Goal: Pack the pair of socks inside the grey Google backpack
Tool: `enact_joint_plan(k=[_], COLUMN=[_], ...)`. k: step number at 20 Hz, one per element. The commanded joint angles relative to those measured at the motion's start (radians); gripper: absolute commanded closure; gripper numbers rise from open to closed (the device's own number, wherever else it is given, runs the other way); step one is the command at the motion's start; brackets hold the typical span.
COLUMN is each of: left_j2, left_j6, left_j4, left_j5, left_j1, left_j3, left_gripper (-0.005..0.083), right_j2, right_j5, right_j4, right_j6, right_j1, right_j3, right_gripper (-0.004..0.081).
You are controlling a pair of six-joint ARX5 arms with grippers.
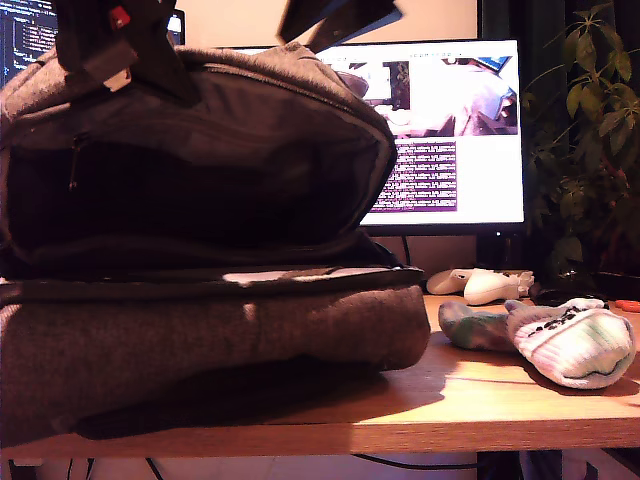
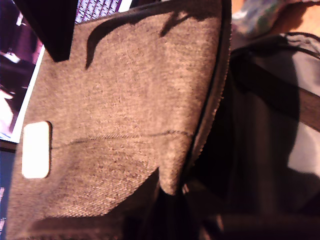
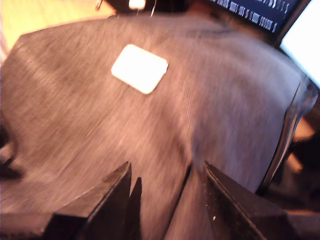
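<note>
The grey Google backpack lay on the wooden desk, filling most of the exterior view's left and centre. Its upper flap was lifted, so the main compartment gaped toward the camera; the dark lining inside was in shadow and I could not make out anything in it. The white logo patch showed on the outer fabric in both wrist views.

The pair of socks rested on the desk to the exterior view's right of the backpack, outside it and apart from it, with a greenish-grey sock end pointing toward the bag.

My second gripper hovered over the backpack's woven surface with its two dark fingers spread apart and fabric showing between them; it gripped nothing. My first gripper looked down along the flap edge and zipper, but its pincer was out of view, so I cannot tell its state.

Behind the desk stood a lit monitor, white controllers below it, and a leafy plant at the exterior view's right
</note>
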Motion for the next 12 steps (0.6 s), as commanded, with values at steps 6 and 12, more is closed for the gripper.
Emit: enact_joint_plan(k=[6, 12], left_j2=[-0.008, -0.008], left_j6=[0.005, 0.014], left_j4=[0.016, -0.023], left_j5=[0.032, 0.046], left_j1=[0.024, 0.024], left_j3=[0.027, 0.126], left_gripper=[0.0795, 0.0795], right_j2=[-0.142, -0.201], right_j5=[-0.017, 0.056], right_j4=[-0.138, -0.084], right_j6=[0.074, 0.228], right_j1=[-0.135, -0.261], right_j3=[-0.023, -0.271], right_gripper=[0.0359, 0.0359])
